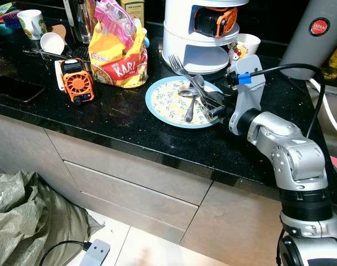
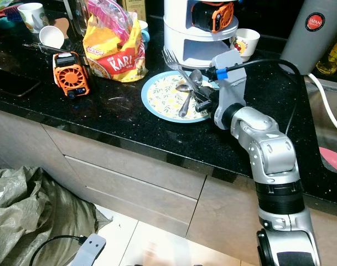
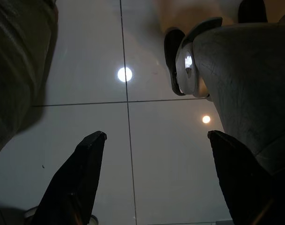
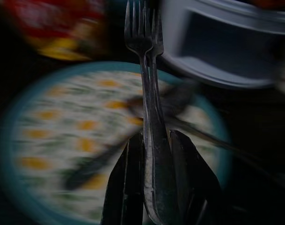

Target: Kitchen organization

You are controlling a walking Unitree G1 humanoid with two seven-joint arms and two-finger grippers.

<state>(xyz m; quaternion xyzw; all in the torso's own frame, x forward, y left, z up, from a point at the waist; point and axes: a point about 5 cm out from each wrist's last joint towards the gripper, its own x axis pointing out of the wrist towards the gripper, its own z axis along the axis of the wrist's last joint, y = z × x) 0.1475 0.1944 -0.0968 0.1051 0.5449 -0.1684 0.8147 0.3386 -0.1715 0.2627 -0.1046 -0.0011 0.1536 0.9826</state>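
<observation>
While two forks (image 4: 149, 70) are clamped in the right tool (image 1: 215, 105) above the floral plate (image 1: 162, 97), spoons left on it, black worktop (image 1: 118, 119) underneath, left tool (image 3: 156, 183) hung wide over floor tiles (image 3: 147, 140).

Black speckled stone worktop (image 1: 129, 130) runs across, glossy under the light. Pale grey-brown drawer fronts (image 1: 124, 183) sit beneath. Below, shiny white floor tiles (image 3: 133, 154) mirror two round ceiling lamps.
</observation>
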